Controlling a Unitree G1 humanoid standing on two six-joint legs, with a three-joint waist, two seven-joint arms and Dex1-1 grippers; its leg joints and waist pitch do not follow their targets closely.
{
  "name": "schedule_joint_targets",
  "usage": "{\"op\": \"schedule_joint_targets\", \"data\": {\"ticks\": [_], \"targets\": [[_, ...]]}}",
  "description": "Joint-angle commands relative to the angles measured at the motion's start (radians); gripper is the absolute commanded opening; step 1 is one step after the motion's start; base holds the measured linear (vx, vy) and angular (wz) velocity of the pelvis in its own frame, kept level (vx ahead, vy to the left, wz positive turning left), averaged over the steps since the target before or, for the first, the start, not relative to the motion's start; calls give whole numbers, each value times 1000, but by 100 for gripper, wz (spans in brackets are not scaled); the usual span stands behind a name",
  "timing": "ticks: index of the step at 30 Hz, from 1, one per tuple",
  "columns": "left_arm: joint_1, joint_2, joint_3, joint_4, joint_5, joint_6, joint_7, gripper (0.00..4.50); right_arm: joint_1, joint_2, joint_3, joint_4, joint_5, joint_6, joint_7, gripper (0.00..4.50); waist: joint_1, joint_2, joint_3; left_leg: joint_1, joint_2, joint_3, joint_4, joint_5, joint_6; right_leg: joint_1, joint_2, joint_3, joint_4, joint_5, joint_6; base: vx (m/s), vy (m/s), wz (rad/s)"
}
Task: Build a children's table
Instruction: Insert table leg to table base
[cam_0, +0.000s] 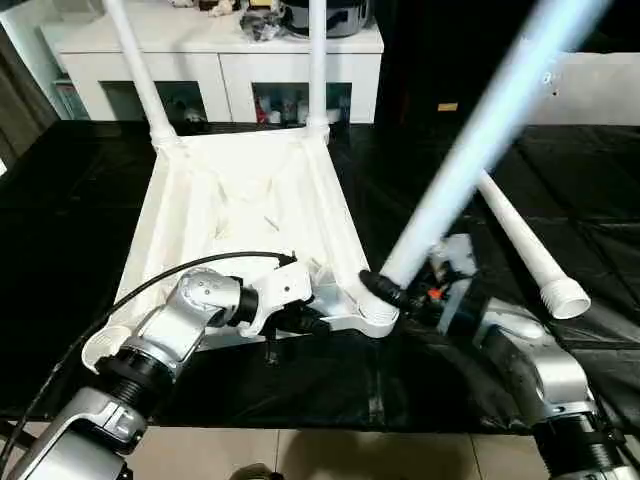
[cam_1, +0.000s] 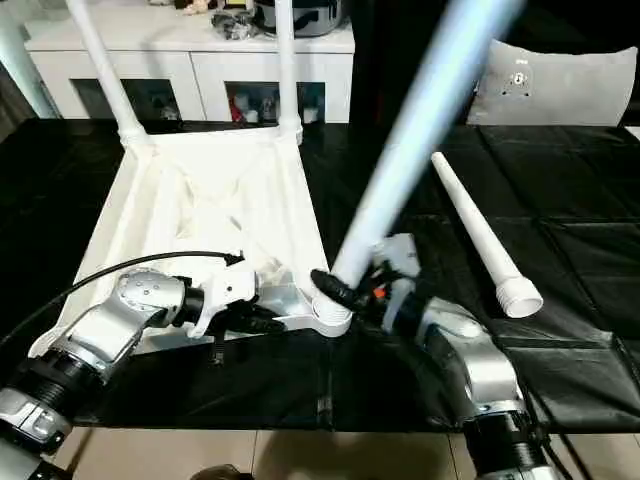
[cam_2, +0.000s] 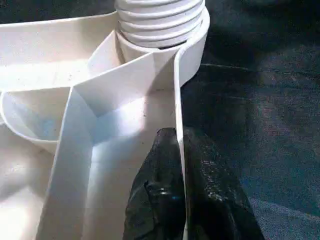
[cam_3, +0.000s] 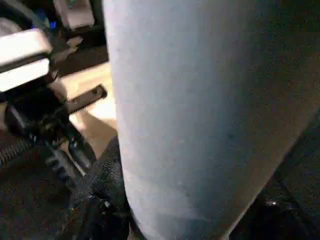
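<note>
The white tabletop (cam_0: 240, 200) lies upside down on a black mat, ribs up. Two white legs (cam_0: 140, 70) (cam_0: 317, 60) stand upright in its far corner sockets. My right gripper (cam_0: 400, 290) is shut on a third leg (cam_0: 480, 140), which leans up to the right. This leg's threaded end (cam_2: 160, 20) sits in the near right socket (cam_0: 375, 318). My left gripper (cam_0: 300, 322) is shut on the tabletop's near rim (cam_2: 178, 100), one finger (cam_2: 160, 200) on each side of the wall. The fourth leg (cam_0: 525, 245) lies loose on the mat to the right.
A white cabinet with glass doors (cam_0: 220, 70) stands behind the mat. A grey cushion (cam_1: 555, 85) rests at the back right. The black mat (cam_0: 560, 180) ends at a front edge, with pale floor (cam_0: 350, 455) below. The near left socket (cam_0: 100, 350) holds no leg.
</note>
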Motion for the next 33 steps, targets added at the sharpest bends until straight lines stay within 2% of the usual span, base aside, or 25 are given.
{"op": "schedule_joint_targets", "data": {"ticks": [1,3,5,6,7,8,11,12,13,17,19,21,22,23,27,28,30,31,32,33], "targets": [[-9,2,3,-24,6,-20,-20,0,35,-37,29,78,-101,23,-16,192,-7,-1,-52,27,50,-30,-80,-405,2,23,-88,43,-114,-565,-103,0,0,0],[-6,3,0,-27,7,-21,-24,0,33,-40,33,81,-102,18,-7,192,-11,-3,-47,34,49,-31,-81,-442,-2,17,-86,40,-119,-599,-97,0,0,0],[-5,5,-2,-29,7,-22,-28,0,33,-45,39,78,-105,21,0,192,-16,0,-43,43,48,-36,-83,-490,-9,17,-89,35,-129,-652,-84,0,0,0],[-6,7,-3,-28,8,-23,-31,0,32,-49,43,76,-106,27,7,192,-17,0,-46,46,49,-38,-85,-496,-11,20,-89,34,-130,-643,-83,0,0,0],[-7,8,-3,-27,9,-26,-37,0,31,-54,51,76,-107,26,13,192,-17,1,-48,45,50,-38,-87,-488,-9,23,-89,35,-128,-623,-86,0,0,0],[-8,10,-4,-27,10,-28,-42,0,32,-61,60,74,-109,29,20,192,-17,5,-44,38,53,-39,-93,-482,-7,24,-88,38,-125,-585,-96,0,0,0],[-20,14,-8,-16,16,-39,-57,0,31,-77,89,81,-120,38,37,192,-20,6,-38,40,54,-37,-98,-494,-6,22,-84,44,-120,-528,-120,0,0,0],[-28,13,-9,-7,18,-45,-63,0,28,-77,96,89,-122,41,39,192,-19,4,-39,42,53,-35,-95,-495,-4,21,-87,46,-121,-530,-125,0,0,0],[-35,13,-10,2,20,-52,-68,0,27,-76,101,94,-124,42,40,192,-20,7,-34,42,51,-35,-96,-497,-2,19,-86,46,-123,-536,-124,0,0,0],[-64,6,-9,38,28,-71,-79,0,25,-68,114,89,-126,64,47,192,-21,5,-25,45,47,-33,-96,-501,4,16,-86,45,-133,-600,-103,0,0,0],[-111,-2,-1,103,36,-97,-77,0,15,-59,131,72,-113,105,55,192,-22,4,-16,56,42,-34,-92,-528,4,6,-85,39,-150,-688,-71,0,0,0],[-151,-2,9,150,47,-114,-67,0,11,-57,148,55,-108,130,56,192,-25,6,-12,61,41,-40,-96,-548,-2,9,-83,28,-158,-724,-44,0,0,0],[-157,-2,11,157,48,-116,-66,0,10,-56,150,54,-108,134,55,192,-25,7,-13,62,43,-42,-98,-549,-3,11,-84,26,-158,-714,-42,0,0,0],[-172,0,16,174,51,-121,-63,0,8,-53,154,49,-108,141,51,192,-25,6,-15,56,43,-42,-104,-533,0,18,-86,26,-157,-687,-46,0,0,0],[-201,13,30,214,49,-140,-75,0,-8,-28,160,58,-109,171,25,191,-29,9,-11,45,53,-47,-116,-528,-4,24,-93,32,-146,-624,-82,0,0,0],[-194,18,30,206,46,-138,-79,0,-12,-21,159,63,-109,175,16,191,-31,9,-11,44,55,-48,-117,-532,-7,24,-94,33,-143,-616,-90,0,0,0],[-169,26,32,182,38,-125,-87,0,-17,-10,160,66,-119,183,-4,191,-40,3,-8,44,55,-47,-117,-545,-12,22,-97,36,-143,-621,-104,0,0,0],[-159,28,33,172,35,-119,-87,0,-18,-7,160,66,-123,185,-11,191,-39,6,-7,44,57,-49,-118,-547,-15,21,-100,38,-140,-622,-109,0,0,0],[-122,29,44,133,22,-82,-74,0,-19,7,159,63,-135,197,-41,191,-44,-8,-6,43,57,-46,-118,-544,-13,20,-99,39,-143,-637,-107,0,0,0],[-100,29,53,107,15,-54,-61,0,-20,16,157,61,-141,204,-61,191,-43,-2,-3,42,57,-47,-120,-542,-18,18,-101,41,-141,-647,-110,0,0,0]]}}
